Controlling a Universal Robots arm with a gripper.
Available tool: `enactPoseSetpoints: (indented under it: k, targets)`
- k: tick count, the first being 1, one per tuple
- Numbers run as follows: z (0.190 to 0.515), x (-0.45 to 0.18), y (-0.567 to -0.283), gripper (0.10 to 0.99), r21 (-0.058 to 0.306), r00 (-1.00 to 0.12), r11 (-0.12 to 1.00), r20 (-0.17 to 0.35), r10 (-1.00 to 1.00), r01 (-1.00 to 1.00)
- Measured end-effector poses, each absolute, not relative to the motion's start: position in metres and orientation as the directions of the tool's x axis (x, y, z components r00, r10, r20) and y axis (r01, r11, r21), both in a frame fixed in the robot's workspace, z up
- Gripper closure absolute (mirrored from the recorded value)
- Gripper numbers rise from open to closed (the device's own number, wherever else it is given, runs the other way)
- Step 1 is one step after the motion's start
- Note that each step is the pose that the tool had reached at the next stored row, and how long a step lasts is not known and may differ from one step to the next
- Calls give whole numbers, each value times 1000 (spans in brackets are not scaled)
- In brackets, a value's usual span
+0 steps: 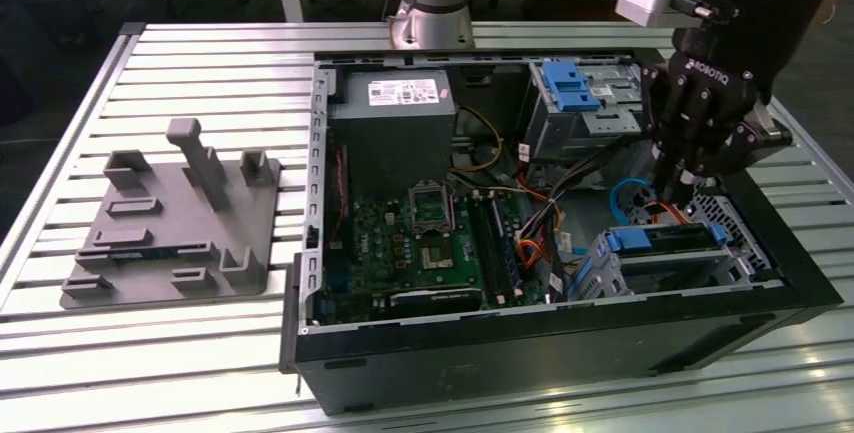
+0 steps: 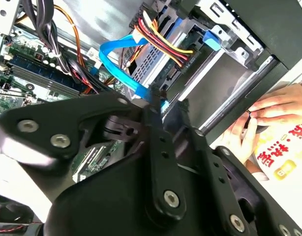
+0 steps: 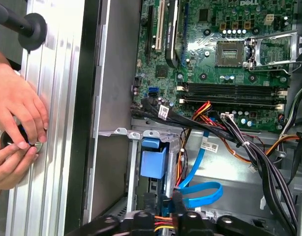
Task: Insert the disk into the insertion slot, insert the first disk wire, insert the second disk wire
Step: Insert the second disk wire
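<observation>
1. Gripper (image 1: 677,185) sits low in the case, at 12 o'clock of the disk (image 1: 663,241), closing on the blue wire (image 2: 122,63) near its plug.
2. Disk already in the slot (image 1: 667,271).
3. Risk: plug off-axis, so pins bend or the wire kinks.
4. Risk: hands (image 3: 15,130) close by the case; a pinch is possible.
</observation>
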State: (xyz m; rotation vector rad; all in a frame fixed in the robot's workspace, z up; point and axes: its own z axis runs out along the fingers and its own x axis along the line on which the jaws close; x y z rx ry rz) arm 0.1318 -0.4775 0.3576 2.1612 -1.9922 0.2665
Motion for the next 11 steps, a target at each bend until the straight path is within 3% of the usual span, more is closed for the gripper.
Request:
enactPoseSetpoints:
  k: [3, 11]
  targets:
    - [357, 132, -477, 878, 18, 81, -79, 261, -962, -997]
    - [356, 132, -477, 878, 18, 81, -79, 262, -962, -997]
